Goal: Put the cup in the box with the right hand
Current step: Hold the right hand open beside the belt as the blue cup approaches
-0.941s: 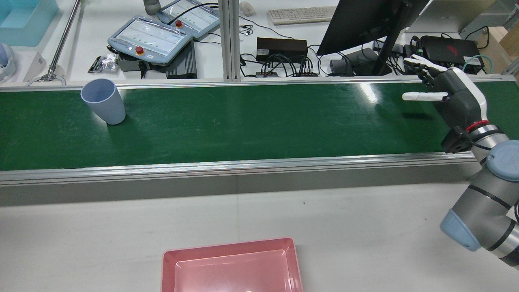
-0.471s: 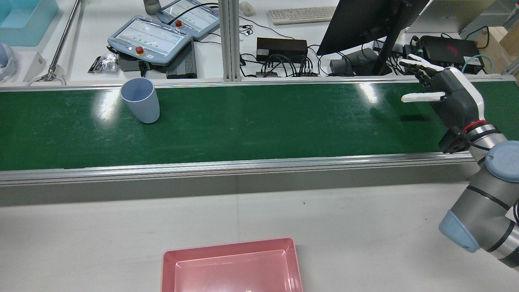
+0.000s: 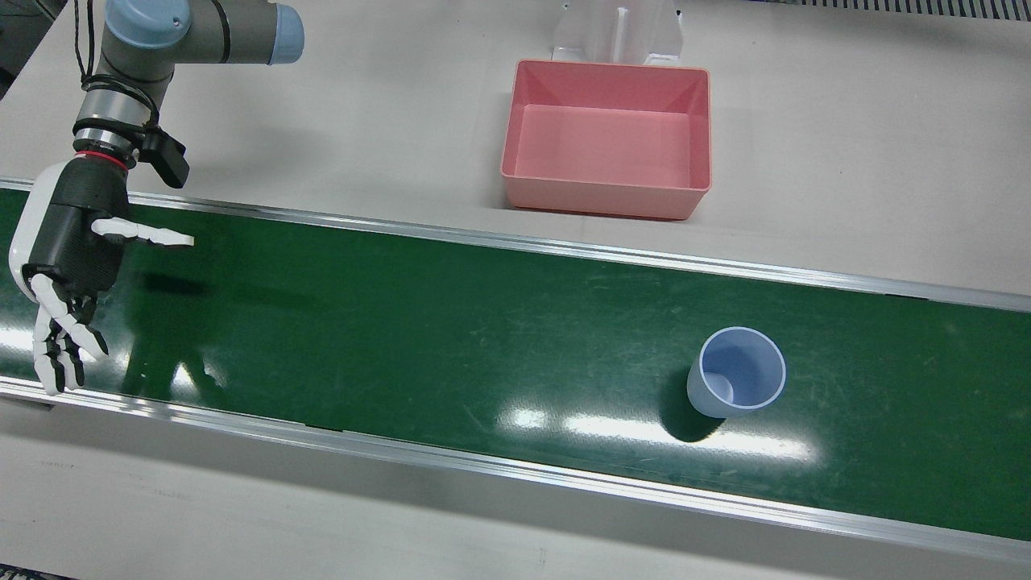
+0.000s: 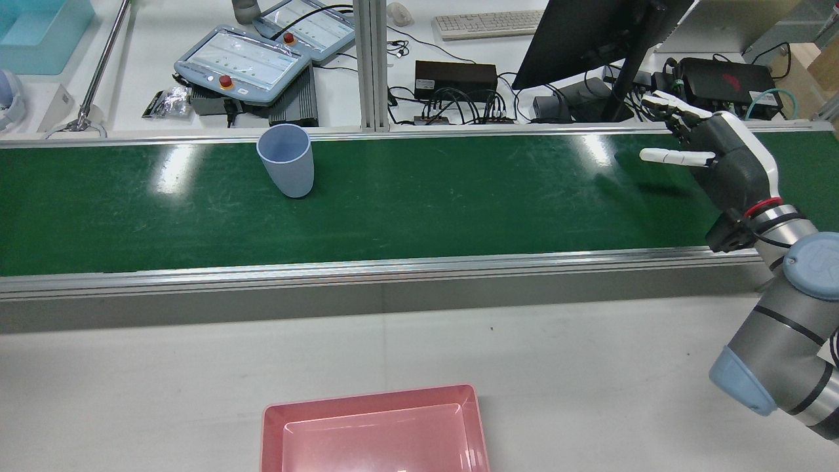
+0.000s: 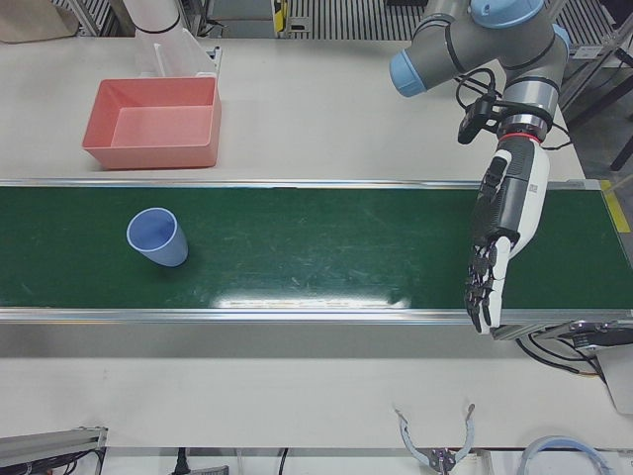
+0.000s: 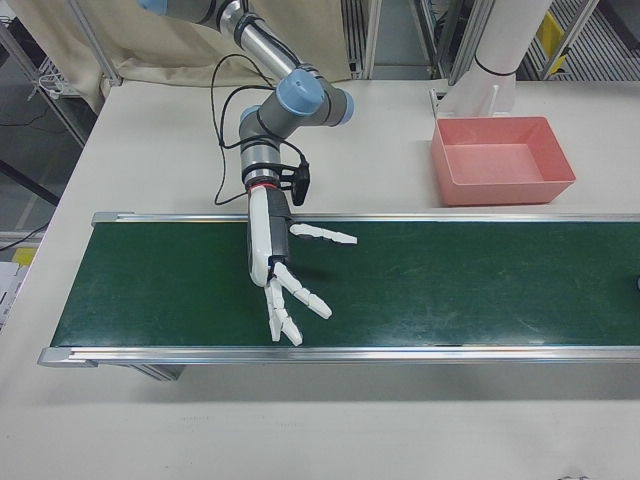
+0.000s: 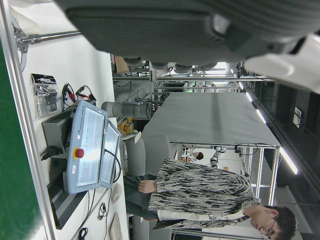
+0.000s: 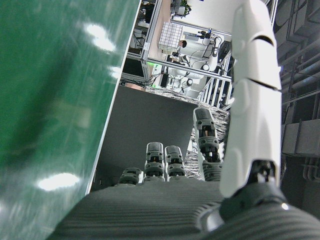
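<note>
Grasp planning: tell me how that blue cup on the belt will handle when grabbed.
The blue cup stands upright, taller than wide and tapering to a narrow base, so a sideways nudge could tip it. It looks empty, probably light. The smooth wall may slip in the right hand.

Right arm: grey metal tubes with pale blue joint caps and black seam rings; a red band at the wrist, a small black block beside it, thin black cable along the forearm; right hand: dark grey ribbed palm with a white back shell; fingers white-segmented with black joints. Left arm has the same grey tubes and blue caps; left hand dark-palmed, white-backed, red wrist ring.
</note>
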Controlling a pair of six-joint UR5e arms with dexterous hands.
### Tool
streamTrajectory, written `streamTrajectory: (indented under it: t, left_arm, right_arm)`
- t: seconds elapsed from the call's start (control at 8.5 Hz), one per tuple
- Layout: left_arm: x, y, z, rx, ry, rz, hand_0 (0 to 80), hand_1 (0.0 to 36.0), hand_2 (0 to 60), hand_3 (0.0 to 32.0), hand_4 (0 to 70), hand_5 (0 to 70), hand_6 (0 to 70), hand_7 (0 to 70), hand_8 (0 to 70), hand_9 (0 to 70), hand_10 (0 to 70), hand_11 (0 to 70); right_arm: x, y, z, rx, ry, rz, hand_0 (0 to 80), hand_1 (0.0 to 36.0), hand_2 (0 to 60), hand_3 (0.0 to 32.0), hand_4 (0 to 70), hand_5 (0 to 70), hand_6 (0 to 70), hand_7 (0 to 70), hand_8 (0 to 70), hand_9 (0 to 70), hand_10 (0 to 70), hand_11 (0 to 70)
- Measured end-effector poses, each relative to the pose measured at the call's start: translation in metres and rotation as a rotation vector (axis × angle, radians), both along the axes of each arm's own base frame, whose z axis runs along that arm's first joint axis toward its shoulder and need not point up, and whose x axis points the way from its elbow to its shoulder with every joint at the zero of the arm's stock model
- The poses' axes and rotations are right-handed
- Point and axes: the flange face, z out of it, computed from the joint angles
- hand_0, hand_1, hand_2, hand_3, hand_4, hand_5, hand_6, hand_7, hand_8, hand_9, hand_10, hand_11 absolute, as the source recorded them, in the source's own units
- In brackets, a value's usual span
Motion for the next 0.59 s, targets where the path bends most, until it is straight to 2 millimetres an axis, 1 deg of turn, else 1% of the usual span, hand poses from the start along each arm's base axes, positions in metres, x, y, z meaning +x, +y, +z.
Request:
streamTrajectory:
  t: [0.12,0.24,0.35,0.47,0.59]
  left_arm:
    - [0.0,0.0,0.0,0.0,0.0,0.0,0.0,0.0,0.0,0.0,0.0,0.0,0.0,0.0,0.0,0.0,0.0,0.0]
    - [0.0,0.0,0.0,0.0,-0.001,0.0,0.0,0.0,0.0,0.0,0.0,0.0,0.0,0.0,0.0,0.0,0.0,0.0]
    - [0.0,0.0,0.0,0.0,-0.001,0.0,0.0,0.0,0.0,0.0,0.0,0.0,0.0,0.0,0.0,0.0,0.0,0.0]
    - [0.0,0.0,0.0,0.0,-0.001,0.0,0.0,0.0,0.0,0.0,0.0,0.0,0.0,0.0,0.0,0.0,0.0,0.0]
    - [0.0,0.0,0.0,0.0,-0.001,0.0,0.0,0.0,0.0,0.0,0.0,0.0,0.0,0.0,0.0,0.0,0.0,0.0]
  right_arm:
    - [-0.004,0.001,0.001,-0.001,0.003,-0.008,60.5,18.2,0.0,0.0,14.7,7.9,5.7,17.5,9.4,16.9,2.2,5.6]
    - [-0.011,0.002,0.001,-0.001,0.003,-0.019,59.1,20.0,5.0,0.0,13.3,7.9,5.7,17.9,9.4,16.9,2.3,5.7]
    - [-0.016,0.003,-0.001,0.002,0.005,-0.026,59.1,20.1,5.2,0.0,13.5,7.9,5.7,17.9,9.5,17.0,2.1,5.4]
    - [-0.018,0.004,-0.002,0.003,0.008,-0.03,60.1,19.4,2.5,0.0,13.8,7.9,5.7,17.8,9.4,17.0,1.8,5.0]
    - [-0.019,0.004,-0.002,0.004,0.011,-0.031,57.9,22.0,10.3,0.0,10.0,7.9,5.7,17.6,9.4,16.9,1.8,5.0]
